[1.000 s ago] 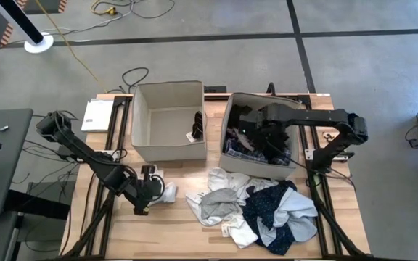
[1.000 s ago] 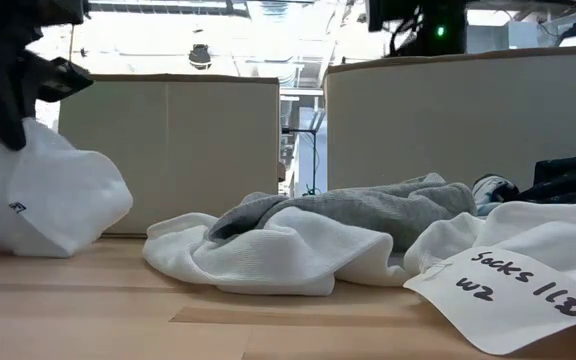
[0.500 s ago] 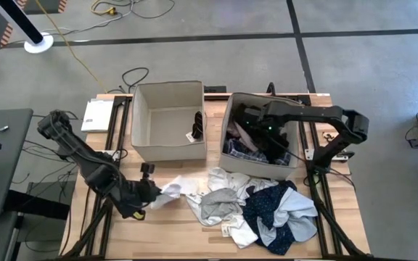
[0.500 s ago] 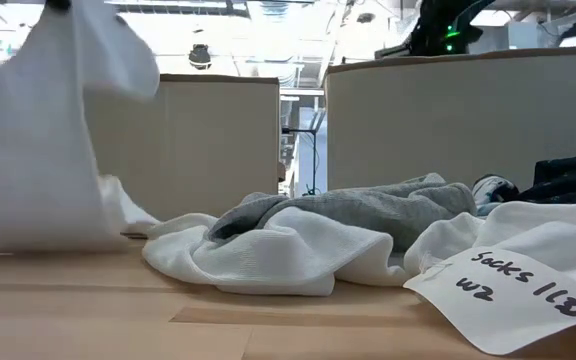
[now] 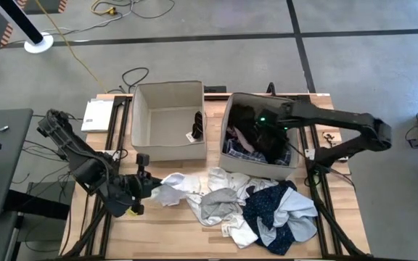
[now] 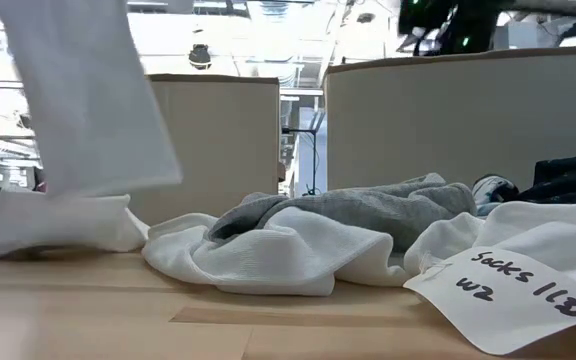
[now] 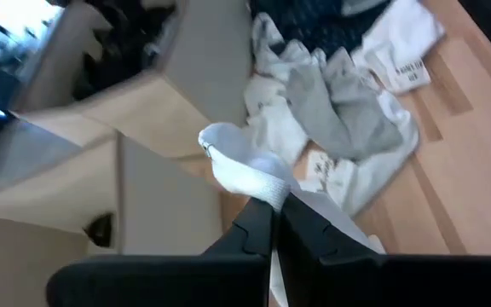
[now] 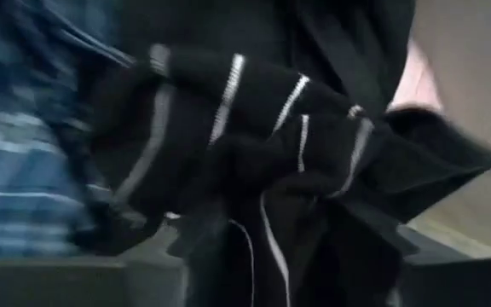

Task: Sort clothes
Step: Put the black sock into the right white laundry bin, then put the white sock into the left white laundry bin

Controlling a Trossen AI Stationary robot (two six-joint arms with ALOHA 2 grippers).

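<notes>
Left hand (image 5: 145, 185) clenching a white garment (image 5: 171, 190), lifting it off the desk (image 5: 173, 230) in front of the left beige box (image 5: 167, 120). Right hand (image 5: 256, 130) hanging inside the right beige box (image 5: 231, 118) over a black garment (image 8: 254, 162); grip unclear.

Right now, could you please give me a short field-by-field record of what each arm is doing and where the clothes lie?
left gripper: shut on the white garment, lifted at the table's front left
right gripper: over the right box, above a black garment; whether it holds it cannot be told
left box: one dark item inside
right box contents: dark and blue plaid clothes
pile on table: white, grey and navy dotted garment
tag: paper label reading "Socks"
</notes>
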